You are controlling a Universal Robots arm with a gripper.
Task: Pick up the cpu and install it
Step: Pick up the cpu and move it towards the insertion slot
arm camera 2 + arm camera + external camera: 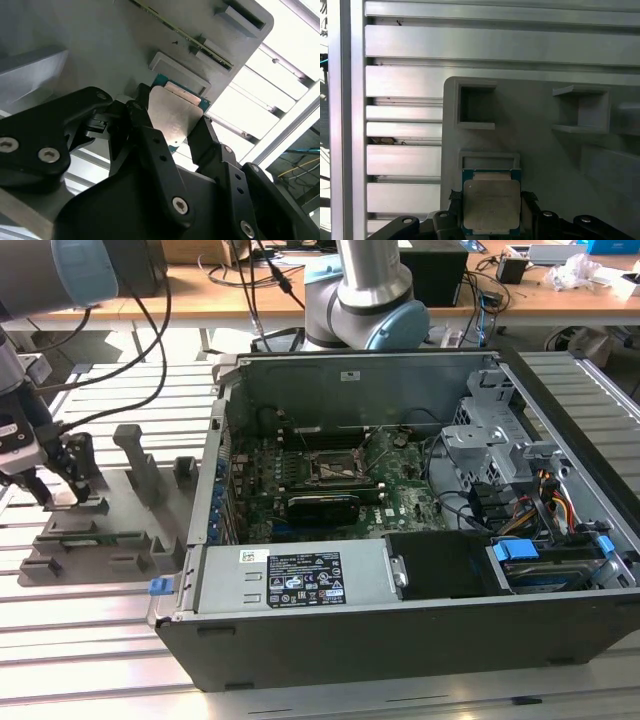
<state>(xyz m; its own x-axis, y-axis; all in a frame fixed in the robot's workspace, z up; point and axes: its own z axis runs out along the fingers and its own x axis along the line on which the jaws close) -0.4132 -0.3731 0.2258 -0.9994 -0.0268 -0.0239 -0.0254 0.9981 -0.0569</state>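
Gripper (172, 137) is closed on the cpu (174, 114), with fingers (146, 131) clamped on two opposite edges and the metal top showing. It hangs over the grey tray (110, 510), on the exterior view's left of the open computer case (420, 630). The cpu is possibly just clear of the tray, hard to tell.

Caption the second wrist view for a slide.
The gripper clasps the silver-topped cpu between its fingers, with the grey tray behind.

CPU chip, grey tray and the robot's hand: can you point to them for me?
cpu (491, 205): first wrist view, middle of its shiny metal top.
grey tray (545, 150): first wrist view, a bare flat part.
hand (171, 120): second wrist view, midway between its fingertips.
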